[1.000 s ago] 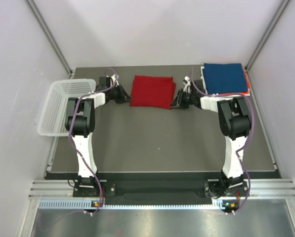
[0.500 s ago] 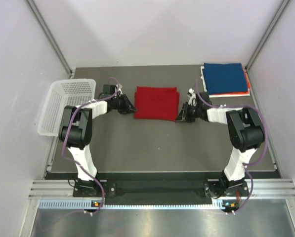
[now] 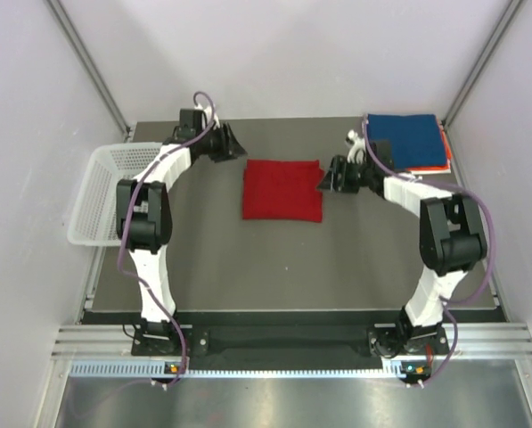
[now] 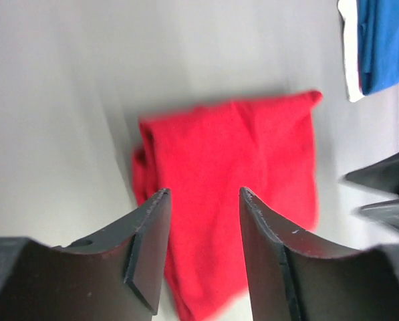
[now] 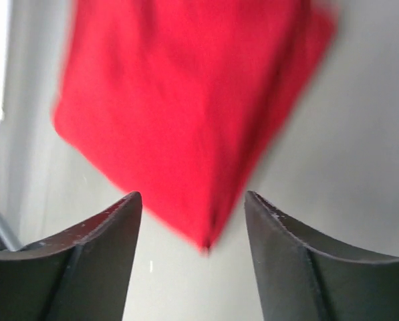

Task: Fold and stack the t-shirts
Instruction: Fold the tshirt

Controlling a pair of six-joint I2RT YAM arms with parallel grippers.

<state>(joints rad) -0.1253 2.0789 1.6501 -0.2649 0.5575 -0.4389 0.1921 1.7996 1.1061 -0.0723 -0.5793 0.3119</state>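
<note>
Red t-shirt [image 3: 282,189] between left pincer [image 3: 238,146] and right pincer [image 3: 323,182]

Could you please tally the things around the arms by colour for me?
Red folded cloth t-shirt: 1
Dark blue folded cloth t-shirt: 1
Orange cloth t-shirt, edge only: 1
White cloth t-shirt, edge only: 1
White mesh plastic basket: 1
Total: 5

Our left arm [image 3: 156,272] and right arm [image 3: 424,299] are slim white moulded links joined by bulky black motor housings, each trailed by a loose purple cable [image 3: 204,98]. Up close, our left gripper [image 4: 204,194] and right gripper [image 5: 192,197] end in matte black, wedge-shaped fingers [image 4: 149,247] with bevelled inner edges.
</note>
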